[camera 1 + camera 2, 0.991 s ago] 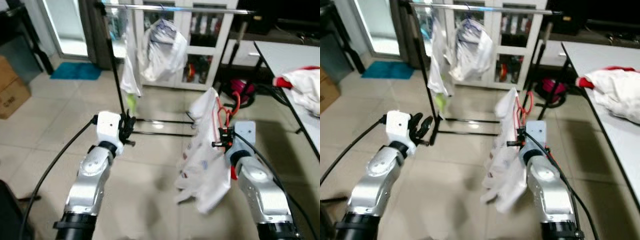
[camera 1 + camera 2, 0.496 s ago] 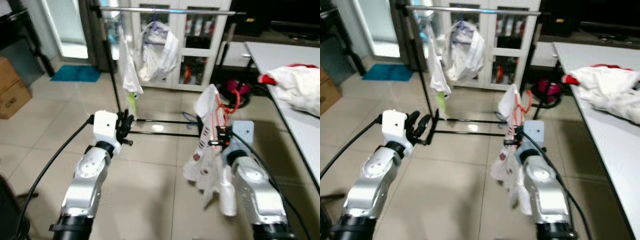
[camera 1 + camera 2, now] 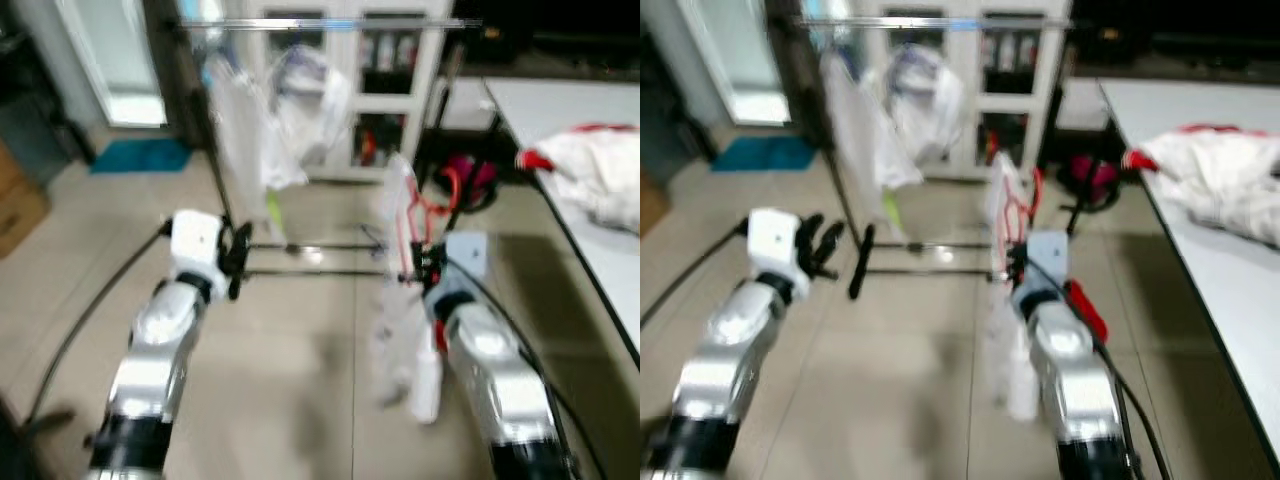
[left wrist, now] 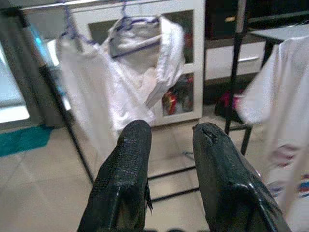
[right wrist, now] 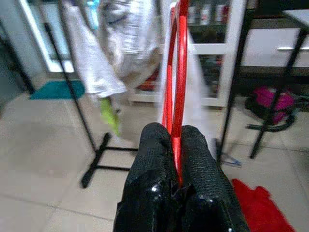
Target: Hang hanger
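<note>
Right gripper stays clamped on the red hanger, white shirt dangling below it. Left gripper hovers empty, fingers apart. Since a moment ago the view has blurred but the clothes rack looks about as far off, so the robot seems to be moving but not yet closing in to hang it.

Bright daylight, blurred head views

Both head views, blurred, look forward and down over the two arms toward the clothes rail and tiled floor. Each wrist camera sits close behind its jaws, facing the same rail and hung white garments
</note>
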{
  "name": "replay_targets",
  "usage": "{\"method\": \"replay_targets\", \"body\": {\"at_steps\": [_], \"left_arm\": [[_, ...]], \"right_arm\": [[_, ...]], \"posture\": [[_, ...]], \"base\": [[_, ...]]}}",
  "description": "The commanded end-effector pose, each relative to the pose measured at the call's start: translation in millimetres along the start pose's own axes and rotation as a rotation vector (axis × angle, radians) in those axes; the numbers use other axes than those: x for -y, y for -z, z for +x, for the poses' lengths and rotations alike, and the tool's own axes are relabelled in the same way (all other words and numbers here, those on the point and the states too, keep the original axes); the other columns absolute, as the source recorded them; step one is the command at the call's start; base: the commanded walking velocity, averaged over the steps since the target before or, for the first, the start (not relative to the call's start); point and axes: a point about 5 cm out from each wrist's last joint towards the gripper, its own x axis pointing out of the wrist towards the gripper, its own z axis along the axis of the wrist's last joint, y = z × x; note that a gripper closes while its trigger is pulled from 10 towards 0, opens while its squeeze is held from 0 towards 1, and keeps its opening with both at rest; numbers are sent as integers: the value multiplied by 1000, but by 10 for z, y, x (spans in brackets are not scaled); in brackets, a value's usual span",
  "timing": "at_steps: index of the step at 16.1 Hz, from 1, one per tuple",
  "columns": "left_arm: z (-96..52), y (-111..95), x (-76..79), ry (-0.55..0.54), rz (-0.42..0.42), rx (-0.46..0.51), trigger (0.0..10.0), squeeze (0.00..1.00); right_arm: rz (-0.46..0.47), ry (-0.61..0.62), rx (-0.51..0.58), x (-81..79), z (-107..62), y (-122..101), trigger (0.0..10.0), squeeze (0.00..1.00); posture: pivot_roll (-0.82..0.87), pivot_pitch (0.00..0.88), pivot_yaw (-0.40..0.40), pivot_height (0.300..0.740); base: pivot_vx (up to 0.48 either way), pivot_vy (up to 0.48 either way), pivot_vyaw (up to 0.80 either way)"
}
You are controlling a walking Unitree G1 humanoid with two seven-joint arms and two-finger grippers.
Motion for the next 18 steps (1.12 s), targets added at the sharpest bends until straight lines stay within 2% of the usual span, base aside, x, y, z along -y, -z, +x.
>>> {"method": "replay_targets", "body": {"at_steps": [1,3,6,11,14,18], "left_arm": [[35,-40,79,23,-3,18,10000,0],[0,-75,70,24,0,25,10000,0],[-37,-18,61,26,1,7,10000,0],[66,-36,122,57,-9,9,10000,0],[71,-70,151,89,2,17,10000,0],[2,-79,126,110,33,15,10000,0]], "right_arm": [[-11,36,40,108,5,-77,10000,0],[-17,18,42,79,76,-92,10000,0],[-19,7,46,63,69,-109,10000,0],[-22,33,40,143,-35,-78,10000,0],[1,52,25,172,-26,-46,10000,0],[2,35,30,139,34,-55,10000,0]], "posture": [[-112,0,9,740],[-91,0,-7,740],[-112,0,-3,740],[-164,0,33,740],[-147,0,36,740],[-102,0,22,740]], "base": [[420,0,0],[418,0,0],[423,0,0],[420,0,0],[420,0,0],[421,0,-800]]}}
